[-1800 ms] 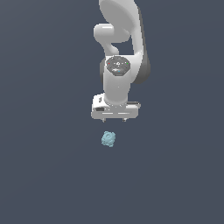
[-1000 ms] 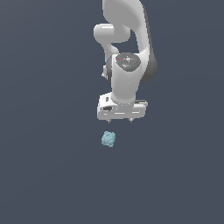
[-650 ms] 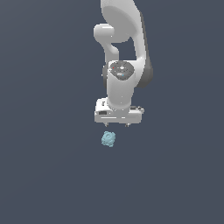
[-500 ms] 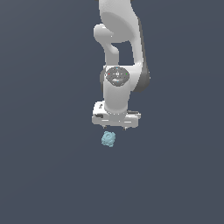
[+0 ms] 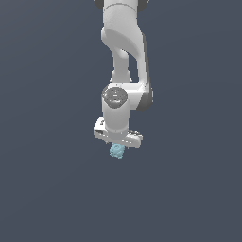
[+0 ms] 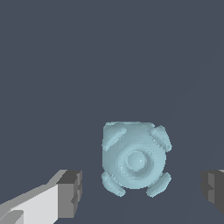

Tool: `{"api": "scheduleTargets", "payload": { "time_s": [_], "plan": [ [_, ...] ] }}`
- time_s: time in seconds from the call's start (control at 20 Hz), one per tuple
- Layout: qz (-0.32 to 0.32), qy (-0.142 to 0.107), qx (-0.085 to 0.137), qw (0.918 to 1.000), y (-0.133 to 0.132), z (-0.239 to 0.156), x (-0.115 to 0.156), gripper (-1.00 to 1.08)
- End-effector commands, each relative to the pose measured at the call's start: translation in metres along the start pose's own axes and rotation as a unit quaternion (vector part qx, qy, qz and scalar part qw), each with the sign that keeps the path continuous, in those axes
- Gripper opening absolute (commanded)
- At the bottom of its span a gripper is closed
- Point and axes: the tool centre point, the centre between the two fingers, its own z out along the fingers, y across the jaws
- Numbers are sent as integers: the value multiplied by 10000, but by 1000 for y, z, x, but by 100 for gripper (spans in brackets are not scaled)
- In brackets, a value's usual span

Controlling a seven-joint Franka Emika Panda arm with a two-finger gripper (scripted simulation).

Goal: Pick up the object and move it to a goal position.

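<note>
Claw (image 5: 116,144) low over the object (image 5: 116,151), with its jaws spread wide.
You see in the wrist view that the pale blue-teal object (image 6: 135,159) sits between the two dark fingertips (image 6: 71,193), with a clear gap on each side, so nothing is gripped. In the exterior view the knobbly object shows just under the white arm (image 5: 124,71), at 6 o'clock from the claw, on the dark grey tabletop (image 5: 47,179). You cannot tell if claw and object touch.

object (image 5: 116,151): top hidden behind gripper (image 5: 118,144) | fingers (image 6: 70,193): cropped in wrist view
</note>
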Motion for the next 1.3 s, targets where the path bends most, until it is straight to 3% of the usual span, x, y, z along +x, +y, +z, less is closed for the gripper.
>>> {"api": "scheduleTargets", "payload": {
  "time_s": [0.0,0.95,1.0,1.25],
  "plan": [
    [85,5,4,10000,2,3,2,100],
    [90,5,4,10000,2,54,2,100],
    [90,5,4,10000,2,54,2,-100],
    [90,5,4,10000,2,54,2,-100]
  ]
}}
